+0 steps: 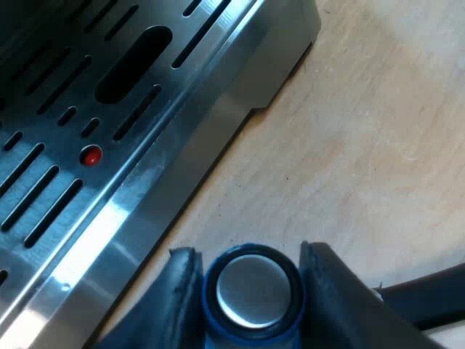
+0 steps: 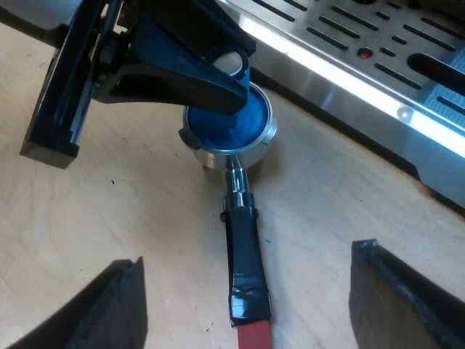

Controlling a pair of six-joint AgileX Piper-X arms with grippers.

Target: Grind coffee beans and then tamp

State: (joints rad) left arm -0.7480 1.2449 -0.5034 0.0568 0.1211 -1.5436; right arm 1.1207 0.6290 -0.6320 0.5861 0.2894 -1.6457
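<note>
My left gripper (image 1: 247, 251) is shut on the blue tamper (image 1: 253, 291), one black finger on each side of its round metal top. The tamper's blue base (image 2: 234, 129) sits inside the basket of the metal holder (image 2: 266, 138), which lies on the wooden table. The left gripper (image 2: 196, 73) stands over that basket. The holder's dark handle (image 2: 243, 247) runs away from the basket to its red end (image 2: 254, 338). My right gripper (image 2: 248, 253) hangs open above the handle, a finger on either side and apart from it.
The espresso machine's steel drip tray (image 1: 109, 240) with long slots and a red dot (image 1: 91, 155) lies close beside the holder; it is also the slotted steel drip tray (image 2: 349, 73) near the basket. Bare wooden table (image 1: 363, 145) lies around the holder.
</note>
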